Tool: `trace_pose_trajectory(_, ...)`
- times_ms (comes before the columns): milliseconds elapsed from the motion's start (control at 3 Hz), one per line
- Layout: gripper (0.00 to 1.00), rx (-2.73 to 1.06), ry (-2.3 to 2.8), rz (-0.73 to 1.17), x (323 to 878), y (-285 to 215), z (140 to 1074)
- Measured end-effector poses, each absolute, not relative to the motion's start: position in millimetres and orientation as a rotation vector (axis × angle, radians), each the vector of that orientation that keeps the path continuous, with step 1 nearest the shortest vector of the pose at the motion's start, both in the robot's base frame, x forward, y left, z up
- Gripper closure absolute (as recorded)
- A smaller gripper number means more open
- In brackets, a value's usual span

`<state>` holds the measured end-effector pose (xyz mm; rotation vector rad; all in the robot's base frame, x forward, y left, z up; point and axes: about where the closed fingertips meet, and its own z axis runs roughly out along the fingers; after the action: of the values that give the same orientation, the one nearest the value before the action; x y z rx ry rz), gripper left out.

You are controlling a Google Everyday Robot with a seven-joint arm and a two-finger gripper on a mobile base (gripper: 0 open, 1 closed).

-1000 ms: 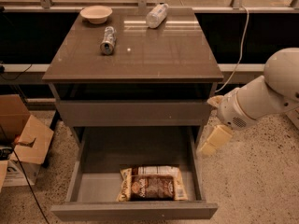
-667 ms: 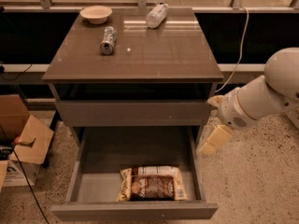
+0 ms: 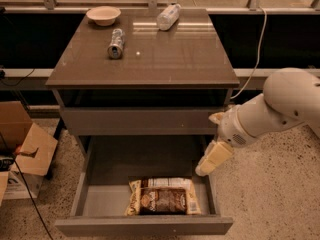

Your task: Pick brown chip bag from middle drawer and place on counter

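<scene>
Gripper [image 3: 210,145] hung off the right side of the cabinet, just above the right wall of the middle drawer [image 3: 145,226], clear of the contents. Its cream fingers [image 3: 214,158] were spread, nothing between them; the lower one pointed down-left toward the drawer, the upper one sat near the right end of the closed drawer front [image 3: 140,121]. White arm [image 3: 280,106] came in from the right.

Middle drawer was pulled fully out toward the near side. Brown chip bag [image 3: 162,200] lay flat on the drawer floor, against the near front wall, a bit right of centre, dark face up. Not touched by the gripper.

Counter [image 3: 175,59] carried a bowl [image 3: 103,15] at far left, a silver can [image 3: 116,43] on its side near it, and a clear plastic bottle [image 3: 168,16] lying at the far edge. Cardboard box [image 3: 27,144] sat on the floor left of the cabinet.
</scene>
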<state>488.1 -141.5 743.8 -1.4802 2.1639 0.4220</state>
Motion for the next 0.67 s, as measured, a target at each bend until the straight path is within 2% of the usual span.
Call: trace_pose_trajectory(667,0.00,-1.392,2.142,0.515,491.7,-102.5,668.4)
